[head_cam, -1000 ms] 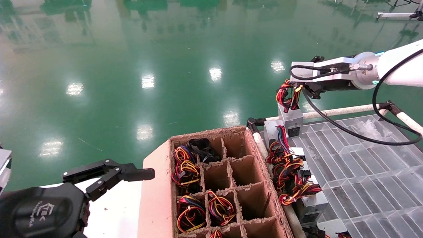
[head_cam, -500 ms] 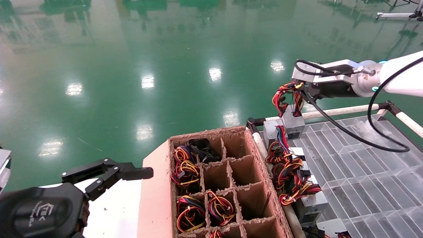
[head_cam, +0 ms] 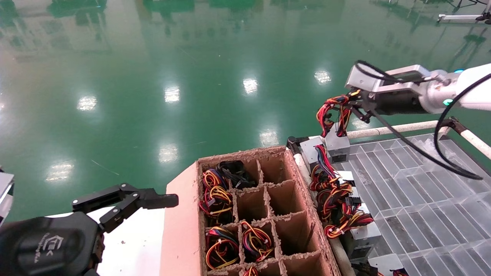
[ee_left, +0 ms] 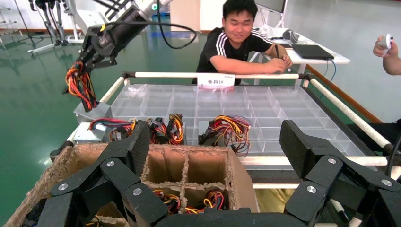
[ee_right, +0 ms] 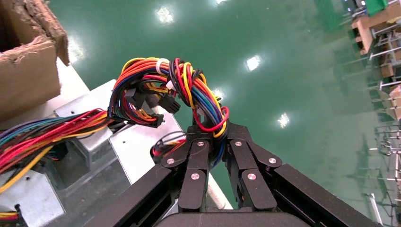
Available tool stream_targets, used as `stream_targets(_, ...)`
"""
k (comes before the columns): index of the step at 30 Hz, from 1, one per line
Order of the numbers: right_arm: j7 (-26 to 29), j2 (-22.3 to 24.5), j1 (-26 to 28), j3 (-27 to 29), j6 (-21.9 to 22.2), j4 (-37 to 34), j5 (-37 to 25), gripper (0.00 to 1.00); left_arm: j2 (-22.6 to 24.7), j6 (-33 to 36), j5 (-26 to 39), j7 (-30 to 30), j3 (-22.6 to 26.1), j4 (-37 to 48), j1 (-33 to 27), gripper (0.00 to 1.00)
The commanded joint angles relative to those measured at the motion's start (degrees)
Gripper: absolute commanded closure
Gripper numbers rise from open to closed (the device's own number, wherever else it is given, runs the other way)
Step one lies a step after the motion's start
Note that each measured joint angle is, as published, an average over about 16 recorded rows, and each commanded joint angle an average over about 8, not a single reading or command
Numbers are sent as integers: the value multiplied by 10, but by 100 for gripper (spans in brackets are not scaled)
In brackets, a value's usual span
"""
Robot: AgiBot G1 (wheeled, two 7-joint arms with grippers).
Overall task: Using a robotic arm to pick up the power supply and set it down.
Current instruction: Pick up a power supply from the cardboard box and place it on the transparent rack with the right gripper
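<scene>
1. While our right gripper (head_cam: 355, 104) (ee_right: 215, 142) sat past the tray's far-left corner, its fingers were clamped on the wire bundle (head_cam: 333, 114) (ee_right: 170, 97) of the PSU (head_cam: 336, 143) (ee_left: 92, 111).
2. PSU body hung below, at the tray (head_cam: 422, 199) corner; we couldn't tell if it touched.
3. Left gripper (head_cam: 132, 201) (ee_left: 215, 156) hovered beside the cardboard box (head_cam: 180, 230), jaws spread, holding nothing.

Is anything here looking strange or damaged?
Yes. The right gripper holds the power supply only by its wire bundle, so the metal box hangs tilted at the tray corner. The cardboard box has torn, ragged edges.
</scene>
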Motion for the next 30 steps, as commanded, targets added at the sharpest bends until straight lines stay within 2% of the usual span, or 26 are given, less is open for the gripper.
stream_targets(1, 1, 3, 4, 1, -3, -2, 1, 100, 0, 0, 0, 0, 0, 0, 0, 0)
stream_targets(19, 4, 37, -6, 20, -23, -21, 28, 100, 0, 0, 0, 0, 1, 0, 0, 0)
stream_targets(30, 12, 49, -35, 40, -20, -28, 58, 100, 0, 0, -1, 0, 1, 0, 0, 0)
